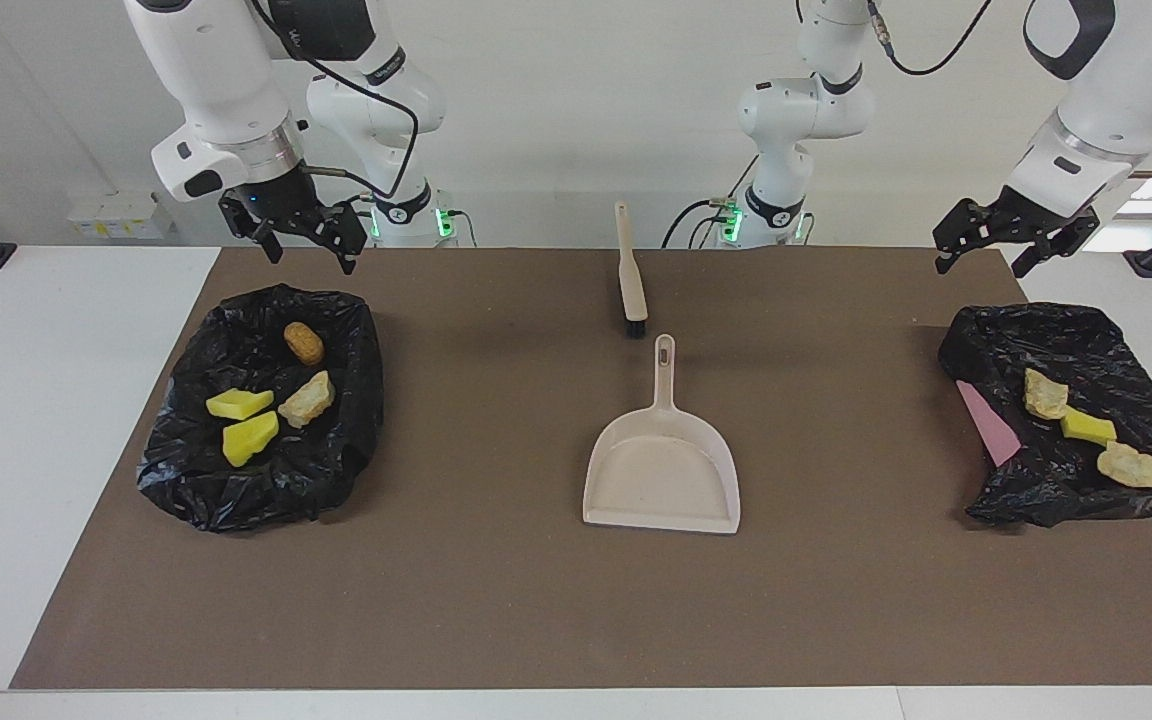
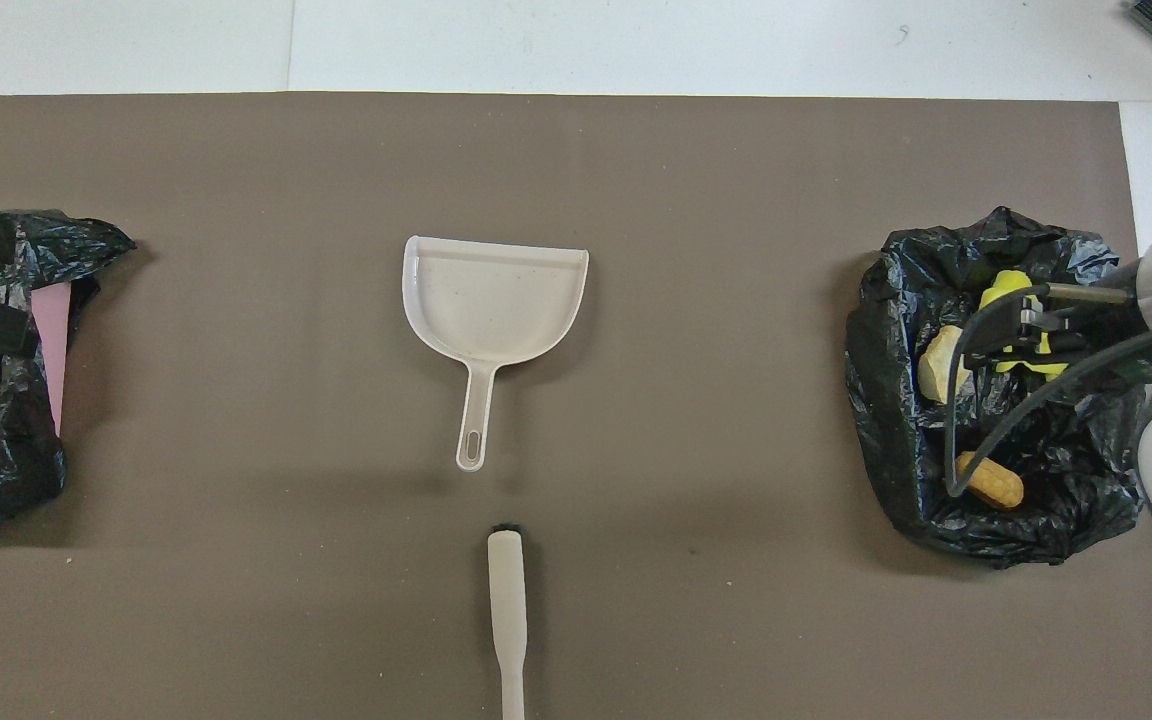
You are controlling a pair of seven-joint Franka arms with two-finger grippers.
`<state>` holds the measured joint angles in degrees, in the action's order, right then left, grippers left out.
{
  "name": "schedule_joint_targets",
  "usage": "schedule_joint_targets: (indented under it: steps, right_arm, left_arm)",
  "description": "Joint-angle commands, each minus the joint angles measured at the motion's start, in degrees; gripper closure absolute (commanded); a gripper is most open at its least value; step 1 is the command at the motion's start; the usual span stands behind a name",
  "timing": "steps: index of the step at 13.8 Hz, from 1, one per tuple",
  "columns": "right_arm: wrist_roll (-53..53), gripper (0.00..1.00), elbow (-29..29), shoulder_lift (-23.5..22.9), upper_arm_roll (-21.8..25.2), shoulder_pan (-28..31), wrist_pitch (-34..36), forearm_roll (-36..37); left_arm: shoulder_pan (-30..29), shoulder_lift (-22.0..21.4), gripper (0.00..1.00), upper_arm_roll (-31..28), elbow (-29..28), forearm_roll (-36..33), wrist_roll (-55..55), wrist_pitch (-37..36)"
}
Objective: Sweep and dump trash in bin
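My right gripper [image 1: 304, 243] hangs open and empty over the robot-side rim of the black bag [image 1: 261, 405] at my right arm's end of the table. Just below it in that bag lie four scraps of trash: an orange-brown lump [image 1: 303, 343], a tan lump [image 1: 307, 398] and two yellow chunks [image 1: 239, 404] [image 1: 250, 438]. My left gripper [image 1: 1011, 238] is also open and empty, raised over the mat's corner beside the second black bag [image 1: 1066, 330]. That bag holds three more scraps: a beige lump [image 1: 1045, 394], a yellow chunk [image 1: 1087, 427] and a tan lump [image 1: 1130, 465], beside a pink sheet [image 1: 986, 422]. As far as I can tell, no scrap is left on the mat [image 1: 496, 600].

I judge the job nearly closed, with both arms clear of the bags. To finish well I should rise straight before swinging inward, so no finger catches the crinkled plastic and tips a scrap out.

Between my two grippers the brush [image 1: 630, 270] lies near the robots' edge, with the dustpan [image 1: 664, 468] just past its bristles, handle toward me. Open mat lies on both sides of them. The left arm's bag overhangs the mat's edge, so that side needs the most care.
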<state>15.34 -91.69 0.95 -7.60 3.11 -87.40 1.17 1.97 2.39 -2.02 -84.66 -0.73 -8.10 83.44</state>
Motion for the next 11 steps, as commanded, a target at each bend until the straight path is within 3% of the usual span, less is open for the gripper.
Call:
schedule_joint_targets:
  steps: [1, 11]
  right_arm:
    - [-2.2, 0.00, -1.7, 1.0, -0.4, 1.0, -2.2, -0.2]
    - [-2.1, 0.00, -1.7, 0.7, -0.4, 1.1, -4.4, -0.1]
  left_arm:
    - [0.6, 0.3, 0.00, -0.4, 1.4, 0.1, 1.5, 0.2]
    - [0.7, -0.9, 0.00, -0.4, -0.9, 0.3, 2.8, 0.9]
